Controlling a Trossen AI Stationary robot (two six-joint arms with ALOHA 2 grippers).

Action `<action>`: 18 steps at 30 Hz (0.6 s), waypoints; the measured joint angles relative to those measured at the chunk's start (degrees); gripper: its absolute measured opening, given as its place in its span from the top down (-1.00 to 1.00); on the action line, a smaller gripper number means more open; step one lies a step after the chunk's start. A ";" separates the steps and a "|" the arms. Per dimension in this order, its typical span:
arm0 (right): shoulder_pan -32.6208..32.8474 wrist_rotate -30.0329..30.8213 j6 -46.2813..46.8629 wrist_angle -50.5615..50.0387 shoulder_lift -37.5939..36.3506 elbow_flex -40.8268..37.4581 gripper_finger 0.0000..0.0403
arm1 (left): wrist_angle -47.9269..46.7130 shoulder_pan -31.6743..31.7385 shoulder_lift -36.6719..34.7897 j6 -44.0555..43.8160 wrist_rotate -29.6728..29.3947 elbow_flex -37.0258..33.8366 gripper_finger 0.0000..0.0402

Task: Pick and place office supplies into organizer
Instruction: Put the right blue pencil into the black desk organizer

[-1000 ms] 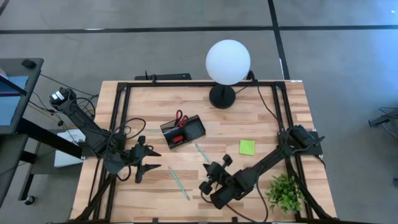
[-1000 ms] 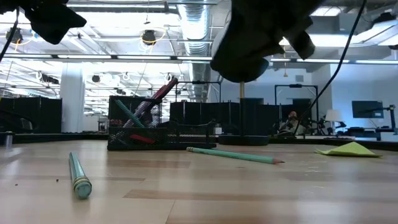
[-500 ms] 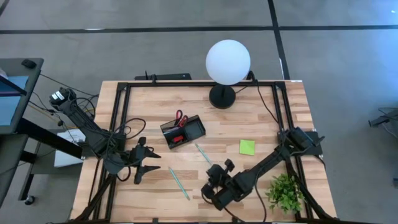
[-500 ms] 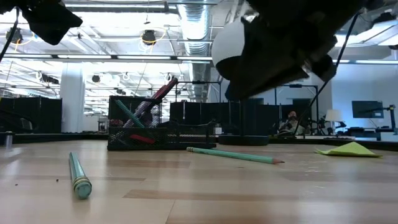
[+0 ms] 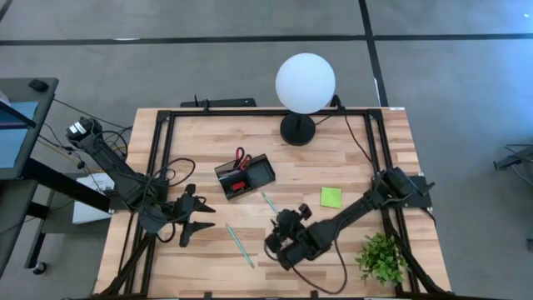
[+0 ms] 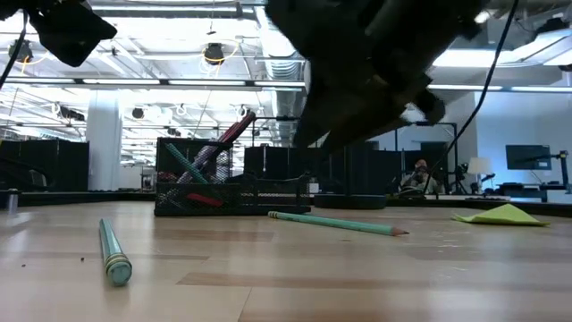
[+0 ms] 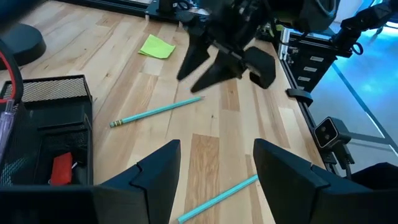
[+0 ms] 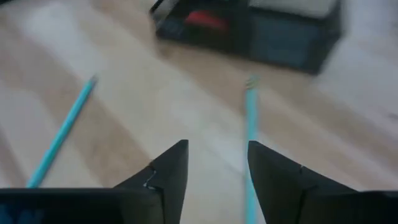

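The black organizer [image 5: 244, 177] stands mid-table with the red-handled scissors [image 5: 241, 157] and a small red block [image 5: 240, 185] in it. One teal pencil [image 5: 271, 203] lies flat just right of the organizer. A second teal pencil [image 5: 240, 245] lies nearer the front edge. The lime sticky pad [image 5: 331, 197] lies flat to the right. My right gripper [image 8: 217, 158] hovers open above the pencil just right of the organizer, touching neither pencil. My left gripper [image 7: 214, 163] waits open at the table's left [image 5: 196, 223].
A white globe lamp [image 5: 305, 83] stands at the far edge, with a black bar-shaped device [image 5: 225, 102] left of it. A green plant [image 5: 381, 257] sits at the near right corner. Bare wood lies between the pencils and the near edge.
My right gripper has opened. It has swung a little toward the table's left and tipped its fingers down toward the pencil just right of the organizer. The pencils, the sticky pad and the organizer have stayed in place.
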 joint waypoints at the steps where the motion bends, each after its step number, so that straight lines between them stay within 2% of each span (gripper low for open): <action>1: 0.86 2.14 2.52 -2.34 0.00 0.00 0.19 | 0.00 0.01 0.00 -0.41 0.04 -0.01 0.01; 5: 6.43 10.20 18.31 -12.52 0.00 -0.81 0.18 | 0.00 0.00 0.00 -0.80 1.36 0.01 0.01; 7: 9.52 15.89 22.75 -10.74 0.00 -3.76 0.18 | 0.00 0.00 0.00 -0.80 1.37 0.00 0.01; 12: 13.93 22.99 14.49 3.47 0.02 -11.49 0.23 | 0.00 0.00 0.00 0.03 -1.07 -0.01 0.01; 14: 13.85 23.27 11.50 7.73 0.02 -14.14 0.24 | 0.01 0.01 0.00 0.15 -2.49 -0.02 0.01; 18: 12.21 22.65 11.38 14.04 0.02 -18.99 0.28 | 0.02 0.02 0.00 0.12 -3.54 -0.02 0.01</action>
